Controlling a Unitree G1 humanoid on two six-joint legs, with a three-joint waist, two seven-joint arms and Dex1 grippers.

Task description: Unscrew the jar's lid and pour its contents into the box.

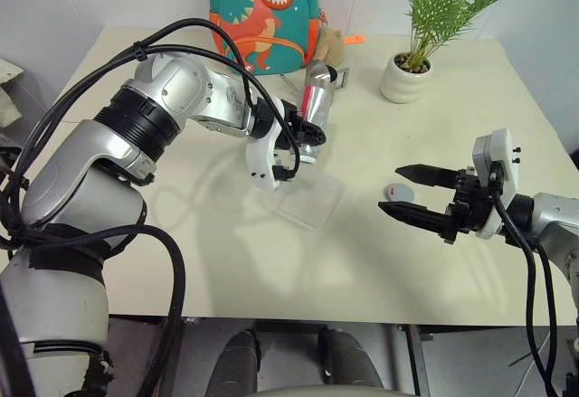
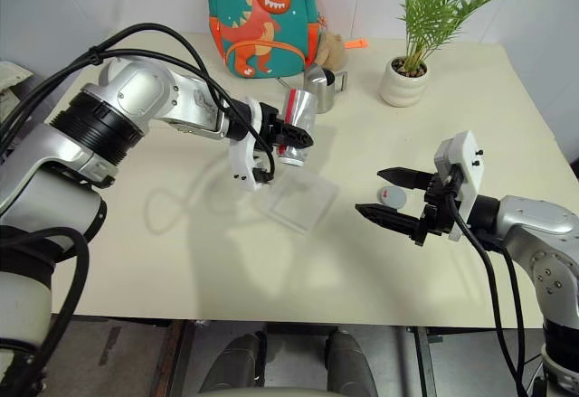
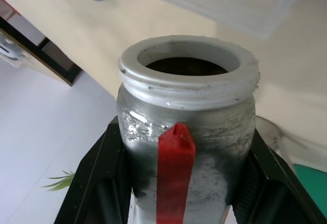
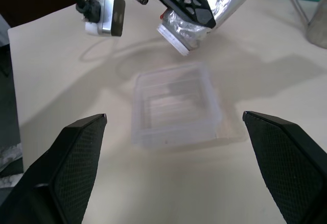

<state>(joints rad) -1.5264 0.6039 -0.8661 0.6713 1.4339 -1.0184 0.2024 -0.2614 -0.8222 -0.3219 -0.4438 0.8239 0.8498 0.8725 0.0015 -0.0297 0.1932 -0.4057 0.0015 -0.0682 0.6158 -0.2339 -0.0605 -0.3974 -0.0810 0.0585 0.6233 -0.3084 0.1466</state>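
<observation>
My left gripper (image 1: 306, 128) is shut on the jar (image 1: 315, 106), a grey cylinder with a red stripe, held tilted in the air. Its open white threaded mouth (image 3: 188, 66) points down toward the far edge of the clear plastic box (image 1: 309, 198) on the table. Inside the mouth it is dark, and I cannot make out the contents. The grey lid (image 2: 391, 196) with a red mark lies on the table to the right of the box. My right gripper (image 2: 369, 191) hovers open just beside the lid, its fingers aimed at the box (image 4: 173, 106), holding nothing.
A steel pitcher (image 2: 321, 85) stands just behind the jar. A dinosaur backpack (image 1: 265, 13) leans at the back of the table, and a potted plant (image 1: 407, 76) stands at the back right. The table's front edge runs close under both arms.
</observation>
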